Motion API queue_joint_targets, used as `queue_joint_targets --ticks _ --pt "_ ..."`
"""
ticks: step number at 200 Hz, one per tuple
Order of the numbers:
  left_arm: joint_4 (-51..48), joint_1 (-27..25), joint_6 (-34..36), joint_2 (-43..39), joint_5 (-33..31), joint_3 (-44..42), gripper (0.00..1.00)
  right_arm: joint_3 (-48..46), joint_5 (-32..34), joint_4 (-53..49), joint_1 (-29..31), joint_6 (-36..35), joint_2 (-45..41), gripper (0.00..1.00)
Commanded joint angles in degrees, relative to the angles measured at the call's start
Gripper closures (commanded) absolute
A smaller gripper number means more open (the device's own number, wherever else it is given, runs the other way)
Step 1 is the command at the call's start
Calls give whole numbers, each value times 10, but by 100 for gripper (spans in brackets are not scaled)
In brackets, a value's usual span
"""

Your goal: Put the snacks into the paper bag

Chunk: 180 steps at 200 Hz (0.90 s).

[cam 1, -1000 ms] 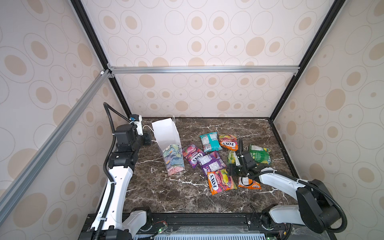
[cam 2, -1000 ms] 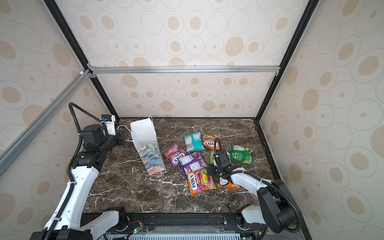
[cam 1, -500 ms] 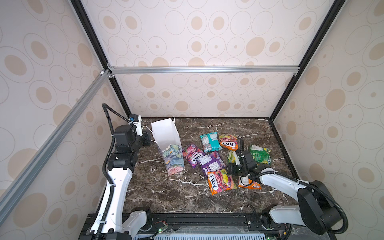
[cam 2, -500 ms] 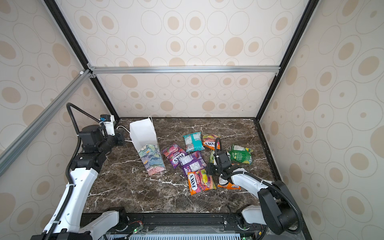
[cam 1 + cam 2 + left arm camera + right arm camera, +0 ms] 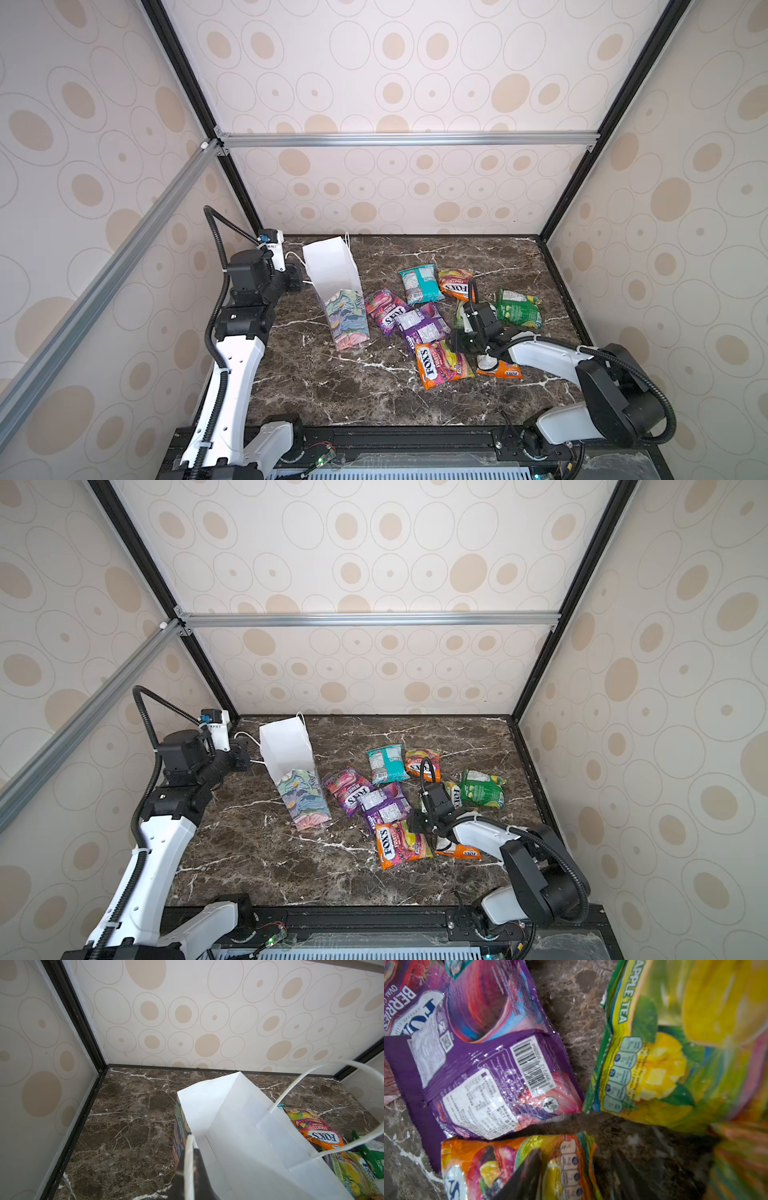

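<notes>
The paper bag (image 5: 332,270) (image 5: 286,746) leans at the back left with its white inside (image 5: 239,1126) showing. My left gripper (image 5: 296,277) (image 5: 190,1169) is shut on its white cord handle (image 5: 188,1157). Several snacks lie to its right: teal (image 5: 419,282), orange (image 5: 455,282), green (image 5: 517,309), pink-red (image 5: 386,309), purple (image 5: 424,326) (image 5: 488,1084), yellow-green (image 5: 664,1064) and a multicolour fruit packet (image 5: 440,365) (image 5: 508,1157). My right gripper (image 5: 461,343) (image 5: 417,823) (image 5: 579,1167) is open low over that packet's right edge, one finger above it, the other over bare table.
A small orange packet (image 5: 500,369) lies partly under the right arm. Black frame posts and patterned walls close in the marble table (image 5: 332,386) at the back and sides. The bag's second cord handle (image 5: 311,1076) loops over its mouth.
The right gripper's jaws have drawn in a little over the fruit packet. The left gripper still holds the bag's handle, barely moved.
</notes>
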Motion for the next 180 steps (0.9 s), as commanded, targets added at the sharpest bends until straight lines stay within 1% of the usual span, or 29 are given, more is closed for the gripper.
queue_joint_targets --ticks 1,29,48,97,126,147,180 --pt "5 5 -3 -8 6 4 100 5 15 4 4 10 -5 45" --pt "5 4 -4 -7 8 5 100 3 9 6 5 12 -8 50" --pt "6 5 -4 -6 8 5 98 -9 21 9 6 16 -23 52" --pt "10 5 -8 -9 15 3 100 -9 15 -7 7 15 -30 54" --pt "10 5 -8 -8 17 3 100 -14 23 -13 10 16 -39 55" --pt "12 4 -9 -7 18 3 100 -3 47 -39 17 6 -37 52" --pt "11 5 -10 -8 21 3 100 -14 35 -16 18 17 -27 52"
